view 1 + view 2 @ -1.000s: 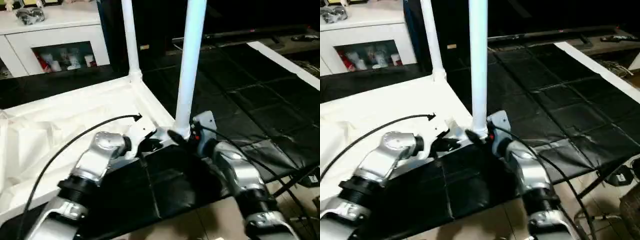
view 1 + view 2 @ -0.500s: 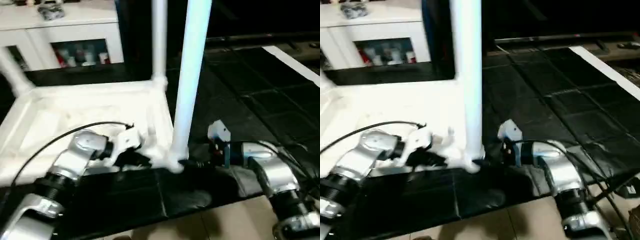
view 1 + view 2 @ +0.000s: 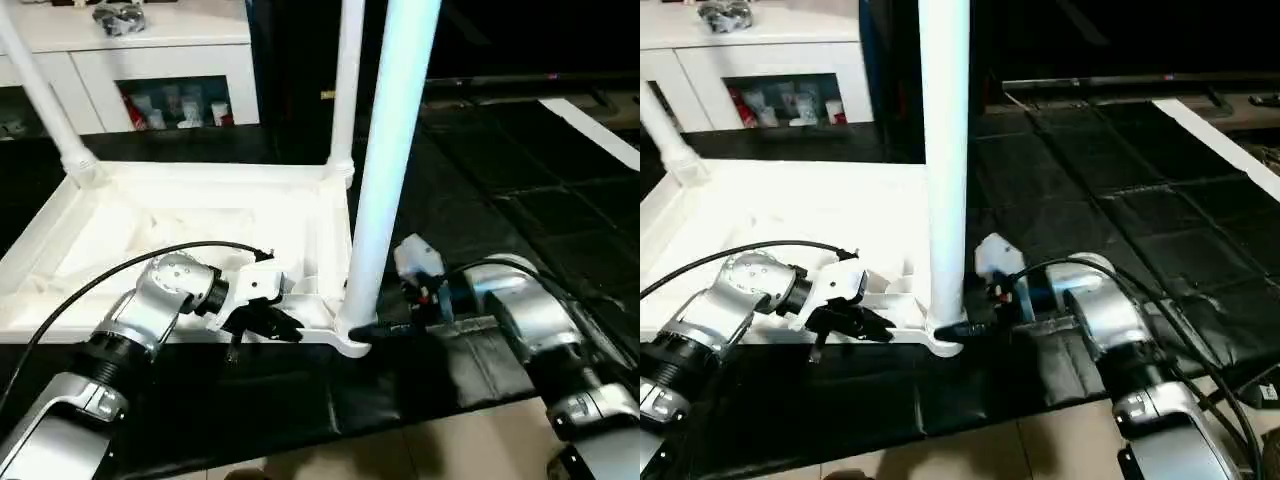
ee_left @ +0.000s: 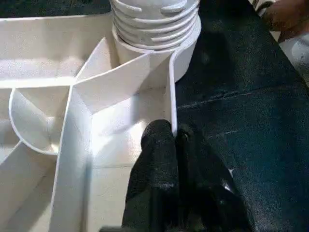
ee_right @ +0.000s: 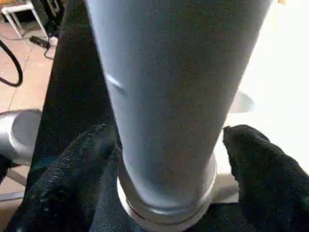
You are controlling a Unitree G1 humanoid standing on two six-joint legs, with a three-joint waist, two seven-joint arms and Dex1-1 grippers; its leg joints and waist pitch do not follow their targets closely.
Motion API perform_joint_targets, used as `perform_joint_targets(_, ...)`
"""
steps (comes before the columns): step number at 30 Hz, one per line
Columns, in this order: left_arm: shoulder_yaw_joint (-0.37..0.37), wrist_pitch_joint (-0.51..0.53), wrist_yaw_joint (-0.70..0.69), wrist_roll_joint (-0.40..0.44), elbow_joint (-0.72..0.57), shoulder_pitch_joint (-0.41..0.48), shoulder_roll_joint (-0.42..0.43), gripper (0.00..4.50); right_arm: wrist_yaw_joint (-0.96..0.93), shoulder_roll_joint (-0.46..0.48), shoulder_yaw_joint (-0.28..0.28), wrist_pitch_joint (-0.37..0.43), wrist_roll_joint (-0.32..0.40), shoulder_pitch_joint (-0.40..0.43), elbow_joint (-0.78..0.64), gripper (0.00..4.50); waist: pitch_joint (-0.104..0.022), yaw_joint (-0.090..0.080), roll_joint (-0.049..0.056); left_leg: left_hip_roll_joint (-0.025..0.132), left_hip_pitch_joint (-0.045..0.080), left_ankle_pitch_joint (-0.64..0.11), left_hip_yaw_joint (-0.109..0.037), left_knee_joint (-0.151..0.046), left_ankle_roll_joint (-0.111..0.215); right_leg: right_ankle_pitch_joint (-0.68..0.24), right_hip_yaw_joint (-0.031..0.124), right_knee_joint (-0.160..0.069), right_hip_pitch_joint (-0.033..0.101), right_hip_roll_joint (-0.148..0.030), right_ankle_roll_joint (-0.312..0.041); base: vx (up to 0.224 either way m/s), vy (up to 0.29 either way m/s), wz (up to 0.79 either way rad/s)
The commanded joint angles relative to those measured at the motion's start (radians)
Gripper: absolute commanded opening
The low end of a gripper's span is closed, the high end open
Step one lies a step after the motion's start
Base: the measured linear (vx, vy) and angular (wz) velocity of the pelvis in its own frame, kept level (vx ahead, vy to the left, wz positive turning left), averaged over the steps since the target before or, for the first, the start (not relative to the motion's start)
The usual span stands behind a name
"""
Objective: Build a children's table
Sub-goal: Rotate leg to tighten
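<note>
The white children's table lies upside down on the black mat, its ribbed underside [image 3: 200,215] facing up. Three legs stand in corner sockets: the near right leg [image 3: 385,180], the far right leg [image 3: 348,80] and the far left leg [image 3: 40,90]. My left gripper [image 3: 268,322] is shut on the thin near rim [image 4: 170,96], close to the threaded socket [image 4: 154,24]. My right gripper [image 3: 372,328] sits at the base of the near right leg [image 5: 174,96]. Its fingers [image 5: 82,164] hug that leg from both sides.
A white cabinet [image 3: 160,55] with glass-fronted shelves stands at the back left. The black mat [image 3: 520,200] stretches to the right, crossed by a white strip [image 3: 590,130]. Tiled floor [image 3: 470,445] begins at the mat's near edge. A black cable [image 3: 100,285] arcs over my left forearm.
The view has swung, bringing the far left leg into sight. My right forearm moved from in front of the near leg to its right side. Left gripper stays on the rim.
</note>
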Motion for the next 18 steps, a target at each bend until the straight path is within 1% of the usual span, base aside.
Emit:
perform_joint_targets(1, -0.038, -0.018, -0.025, 0.03, 0.004, -0.013, 0.0, 0.0, 0.006, 0.0, 0.014, -0.026, -0.018, -0.021, 0.018, 3.58, -0.069, -0.006, -0.007, 0.028, 0.002, -0.156, 0.0, -0.064, 0.048, -0.228, 0.056, -0.069, 0.055, -0.073, -0.187, 0.0, 0.0, 0.0)
perform_joint_targets(3, -0.04, -0.022, -0.024, 0.031, 0.007, -0.011, 0.0, 0.0, 0.004, 0.004, 0.023, -0.041, -0.031, -0.025, 0.034, 3.3, -0.07, -0.006, -0.007, 0.027, 0.001, -0.155, 0.0, -0.064, 0.046, -0.236, 0.056, -0.068, 0.056, -0.074, -0.183, 0.0, 0.0, 0.0)
perform_joint_targets(4, -0.04, -0.023, -0.024, 0.031, 0.009, -0.01, -0.001, 0.0, 0.004, 0.006, 0.027, -0.047, -0.035, -0.024, 0.039, 3.3, -0.07, -0.005, -0.007, 0.028, 0.001, -0.154, 0.0, -0.064, 0.047, -0.235, 0.056, -0.068, 0.056, -0.074, -0.183, 0.0, 0.0, 0.0)
perform_joint_targets(6, -0.042, -0.026, -0.025, 0.032, 0.011, -0.01, -0.002, 0.0, 0.001, 0.01, 0.03, -0.051, -0.032, -0.025, 0.048, 3.3, -0.07, -0.004, -0.01, 0.028, 0.001, -0.148, 0.0, -0.063, 0.05, -0.227, 0.057, -0.067, 0.056, -0.073, -0.182, 0.0, 0.0, 0.0)
perform_joint_targets(8, -0.043, -0.026, -0.025, 0.031, 0.01, -0.009, -0.002, 0.0, 0.0, 0.013, 0.031, -0.055, -0.032, -0.026, 0.052, 3.3, -0.07, -0.004, -0.008, 0.028, 0.0, -0.148, -0.001, -0.064, 0.051, -0.226, 0.056, -0.066, 0.056, -0.073, -0.183, 0.0, 0.0, 0.0)
perform_joint_targets(9, -0.042, -0.029, -0.025, 0.031, 0.013, -0.013, -0.001, 0.0, 0.005, 0.018, 0.029, -0.056, -0.028, -0.029, 0.062, 3.11, -0.069, -0.005, -0.01, 0.028, 0.001, -0.153, 0.0, -0.064, 0.051, -0.234, 0.056, -0.067, 0.055, -0.073, -0.181, 0.0, 0.0, 0.0)
perform_joint_targets(12, -0.04, -0.03, -0.025, 0.031, 0.016, -0.016, 0.001, 0.0, 0.01, 0.023, 0.024, -0.05, -0.02, -0.031, 0.068, 2.92, -0.07, -0.004, -0.009, 0.028, 0.0, -0.151, 0.0, -0.064, 0.051, -0.234, 0.056, -0.067, 0.056, -0.073, -0.183, 0.0, 0.0, 0.0)
perform_joint_targets(13, -0.039, -0.03, -0.024, 0.03, 0.018, -0.017, 0.001, 0.0, 0.012, 0.025, 0.022, -0.048, -0.017, -0.033, 0.071, 2.79, -0.07, -0.004, -0.009, 0.028, 0.001, -0.151, 0.0, -0.064, 0.051, -0.234, 0.056, -0.067, 0.055, -0.073, -0.183, 0.0, 0.0, 0.0)
perform_joint_targets(14, -0.038, -0.031, -0.025, 0.03, 0.019, -0.018, 0.002, 0.0, 0.016, 0.026, 0.023, -0.046, -0.016, -0.034, 0.071, 2.79, -0.069, -0.005, -0.007, 0.028, 0.001, -0.153, 0.0, -0.064, 0.051, -0.235, 0.056, -0.068, 0.055, -0.073, -0.182, 0.0, 0.0, 0.0)
perform_joint_targets(17, -0.037, -0.032, -0.031, 0.028, 0.023, -0.019, 0.004, 0.0, 0.033, 0.028, 0.02, -0.031, -0.002, -0.033, 0.069, 2.75, -0.07, -0.005, -0.006, 0.028, 0.001, -0.155, 0.0, -0.064, 0.051, -0.231, 0.056, -0.068, 0.056, -0.072, -0.184, 0.0, 0.0, 0.0)
perform_joint_targets(18, -0.037, -0.033, -0.034, 0.028, 0.028, -0.021, 0.004, 0.0, 0.041, 0.031, 0.014, -0.024, 0.008, -0.032, 0.07, 2.75, -0.071, -0.004, -0.003, 0.029, 0.001, -0.157, -0.001, -0.064, 0.05, -0.231, 0.056, -0.068, 0.056, -0.073, -0.186, 0.0, 0.0, 0.0)
